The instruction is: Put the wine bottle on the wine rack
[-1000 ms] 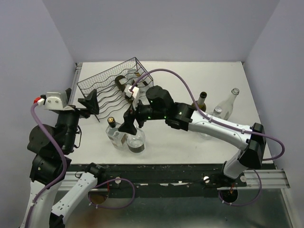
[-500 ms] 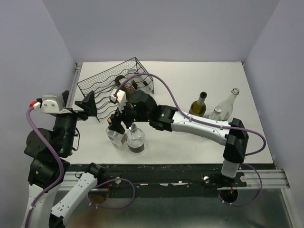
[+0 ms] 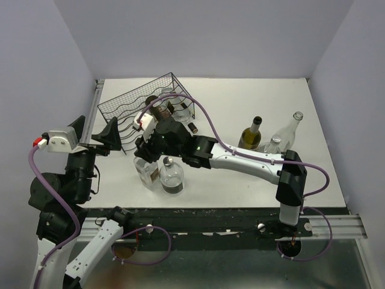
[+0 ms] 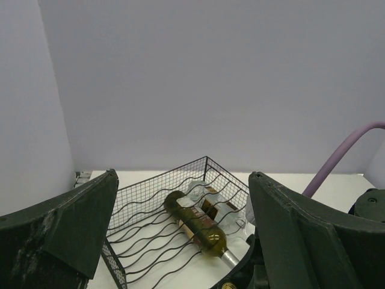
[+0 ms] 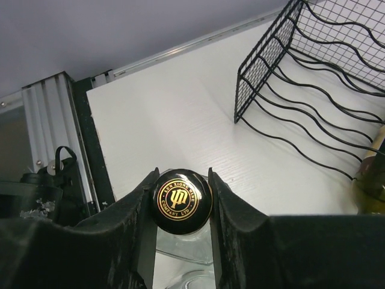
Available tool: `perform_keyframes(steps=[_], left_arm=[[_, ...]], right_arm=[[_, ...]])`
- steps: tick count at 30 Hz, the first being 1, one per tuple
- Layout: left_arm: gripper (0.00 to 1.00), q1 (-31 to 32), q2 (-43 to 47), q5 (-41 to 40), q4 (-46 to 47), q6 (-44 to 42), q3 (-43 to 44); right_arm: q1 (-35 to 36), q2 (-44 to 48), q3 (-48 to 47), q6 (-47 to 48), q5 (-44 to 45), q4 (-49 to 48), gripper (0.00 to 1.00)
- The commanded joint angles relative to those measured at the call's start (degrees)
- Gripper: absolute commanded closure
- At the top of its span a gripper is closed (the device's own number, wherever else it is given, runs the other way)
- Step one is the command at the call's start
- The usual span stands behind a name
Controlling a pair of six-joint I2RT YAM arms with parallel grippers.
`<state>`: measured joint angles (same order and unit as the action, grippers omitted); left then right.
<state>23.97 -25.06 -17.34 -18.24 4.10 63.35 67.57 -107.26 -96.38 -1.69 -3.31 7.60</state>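
Right wrist view: right gripper (image 5: 181,180) is clamping shut on the round black cap (image 5: 180,203) with a gold logo, one finger pressing each side; the cap is topping the black-capped bottle (image 3: 144,174), clear glass, which is standing upright on the white table (image 3: 240,99); it is sitting near the wine rack (image 3: 129,108) but outside it, on the rack's near side; a round clear bottle (image 3: 172,179) is standing just beside it on the right; right arm is reaching across from the right side of the table; left gripper (image 3: 95,133) is hanging wide open with nothing between its fingers, off the table's left edge, facing the rack; a dark green bottle (image 4: 195,226) is lying on its side in the rack's wavy wires; well apart on the right, an upright green bottle (image 3: 252,133) and two clear bottles (image 3: 289,129) are standing together.
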Motion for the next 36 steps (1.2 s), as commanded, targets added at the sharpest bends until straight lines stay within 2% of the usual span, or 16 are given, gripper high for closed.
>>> perform_keyframes(steps=[1,9,14,29,36], left_arm=[[0.01,-0.3,1.2,1.7,2.4,-1.0,-1.2],[0.01,-0.3,2.0,2.0,2.8,-0.9,-1.9],[0.01,-0.3,1.9,3.3,2.9,0.4,-2.4],[0.01,-0.3,-4.1,13.4,4.7,6.6,-3.5],[0.01,-0.2,-9.6,24.1,10.1,9.7,-5.9]], right_arm=[[0.5,-1.3,-3.3,-0.7,6.6,-2.2,1.00],[0.3,0.8,-4.5,-3.7,11.8,-5.9,1.00],[-2.3,3.8,-7.2,-5.6,9.4,-3.1,1.00],[-10.4,13.7,-9.5,-7.4,11.0,4.4,0.99],[-15.1,22.4,-8.4,-8.9,9.8,11.4,1.00]])
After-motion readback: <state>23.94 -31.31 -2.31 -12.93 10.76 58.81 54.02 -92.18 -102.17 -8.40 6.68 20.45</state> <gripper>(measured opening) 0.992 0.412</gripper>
